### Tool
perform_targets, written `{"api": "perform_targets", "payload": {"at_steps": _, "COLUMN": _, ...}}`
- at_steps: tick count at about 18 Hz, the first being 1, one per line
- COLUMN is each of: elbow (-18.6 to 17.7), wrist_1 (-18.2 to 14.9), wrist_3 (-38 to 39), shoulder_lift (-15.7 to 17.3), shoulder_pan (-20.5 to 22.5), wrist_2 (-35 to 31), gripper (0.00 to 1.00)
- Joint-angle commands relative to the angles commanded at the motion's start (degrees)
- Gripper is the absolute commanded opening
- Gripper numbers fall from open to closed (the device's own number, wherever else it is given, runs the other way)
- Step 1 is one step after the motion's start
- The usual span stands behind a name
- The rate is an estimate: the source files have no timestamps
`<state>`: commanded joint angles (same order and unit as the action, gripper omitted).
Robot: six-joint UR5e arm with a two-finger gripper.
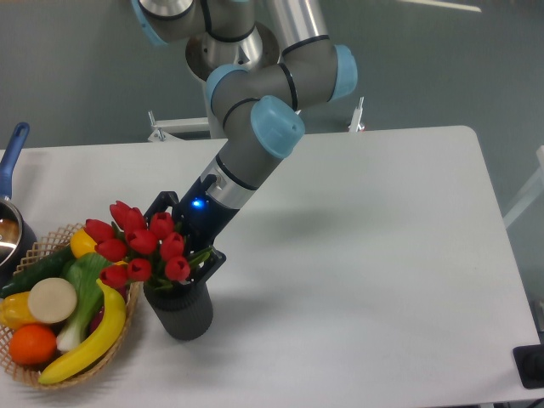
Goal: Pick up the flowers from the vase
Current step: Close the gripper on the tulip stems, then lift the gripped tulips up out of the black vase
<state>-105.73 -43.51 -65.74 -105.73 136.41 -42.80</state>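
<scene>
You see the vase (179, 309) standing upright on the white table (374, 272), near its front left part; take this dark ribbed pot as your landmark. The flowers (140, 243) are in the vase, with their red heads spreading above its rim and leaning a little to the left, and some green leaves showing just over the rim. The gripper (186, 238) comes down at a slant from the upper right of the vase and sits directly above its rim, at the back and right side of the bunch. One dark finger (160, 204) shows above and behind the red heads, and the other finger (212, 262) shows just above the right edge of the vase, so the jaws stand apart with the right part of the bunch between them. You cannot tell from this view if the fingers already press on the stems or leaves, because the heads hide the contact. A small blue light shines on the gripper body, above the vase. Just left of the vase, touching or almost touching it, is the wicker basket (119, 344) with a banana (89, 336), an orange (32, 344) and green vegetables. Further left of the vase, at the table edge, is a pot with a blue handle (12, 157).
</scene>
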Motion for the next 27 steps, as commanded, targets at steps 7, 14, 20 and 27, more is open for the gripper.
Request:
{"api": "perform_targets", "payload": {"at_steps": 7, "elbow": -0.1, "wrist_1": 0.0, "wrist_3": 0.4, "shoulder_lift": 0.1, "shoulder_pan": 0.0, "wrist_2": 0.2, "gripper": 0.47}}
{"api": "perform_targets", "payload": {"at_steps": 14, "elbow": 0.0, "wrist_1": 0.0, "wrist_3": 0.5, "shoulder_lift": 0.1, "shoulder_pan": 0.6, "wrist_2": 3.7, "gripper": 0.42}}
{"api": "perform_targets", "payload": {"at_steps": 20, "elbow": 0.9, "wrist_1": -0.1, "wrist_3": 0.7, "shoulder_lift": 1.1, "shoulder_pan": 3.2, "wrist_2": 9.6, "gripper": 0.42}}
{"api": "perform_targets", "payload": {"at_steps": 27, "elbow": 3.6, "wrist_1": -0.1, "wrist_3": 4.2, "shoulder_lift": 3.3, "shoulder_pan": 6.7, "wrist_2": 12.4, "gripper": 0.42}}
